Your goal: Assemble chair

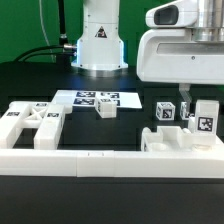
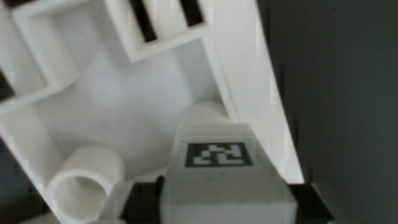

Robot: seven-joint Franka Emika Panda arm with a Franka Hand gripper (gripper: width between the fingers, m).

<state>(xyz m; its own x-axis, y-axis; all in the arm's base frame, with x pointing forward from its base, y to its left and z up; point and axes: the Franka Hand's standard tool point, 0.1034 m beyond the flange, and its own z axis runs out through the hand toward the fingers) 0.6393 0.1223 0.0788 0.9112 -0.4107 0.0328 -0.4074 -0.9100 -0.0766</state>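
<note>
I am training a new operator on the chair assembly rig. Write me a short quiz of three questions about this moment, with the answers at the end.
1. True or false: the jaws hang at the exterior view's left.
2. In the wrist view, what stands between the jaws? A: a tagged block. B: a round peg. C: nothing at all.
3. On which side of the exterior view does the frame-shaped chair part lie?

Key:
1. False. They hang at the exterior view's right.
2. A.
3. The left.
</note>
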